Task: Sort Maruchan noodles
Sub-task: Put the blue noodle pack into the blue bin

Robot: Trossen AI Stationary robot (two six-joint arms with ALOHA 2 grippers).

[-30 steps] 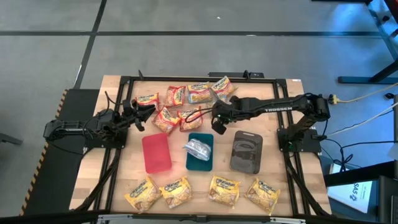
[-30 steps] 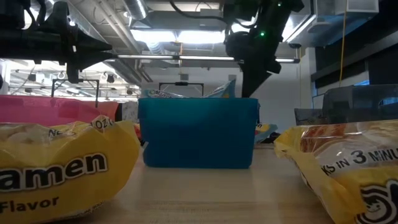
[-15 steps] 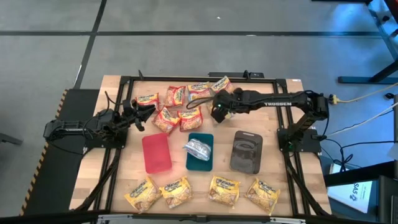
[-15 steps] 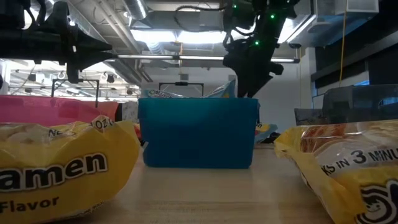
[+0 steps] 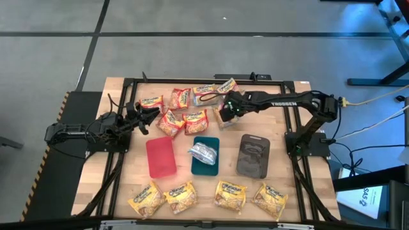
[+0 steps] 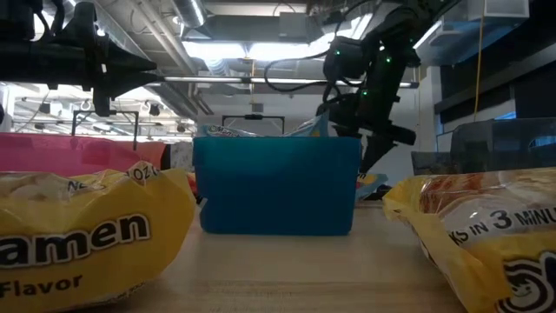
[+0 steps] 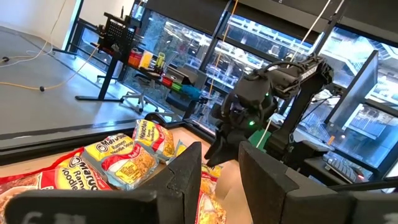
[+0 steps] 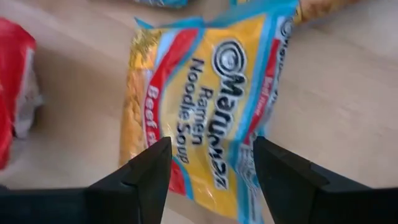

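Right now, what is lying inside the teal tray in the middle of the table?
One crinkly silvery-blue noodle packet lies in the teal tray, toward its far end. Anything beneath the packet is hidden; the rest of the tray floor shows bare.

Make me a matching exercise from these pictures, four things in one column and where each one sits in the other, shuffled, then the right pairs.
Things
1. flat red rectangular tray
2. flat dark grey rectangular tray
3. row of four yellow crinkly plastic ramen packets
4. right gripper, jaws open

Places
A. along the table's near edge
B. over a blue-edged ramen packet in the far cluster
C. left of the teal tray
D. right of the teal tray

Pairs: 1-C, 2-D, 3-A, 4-B
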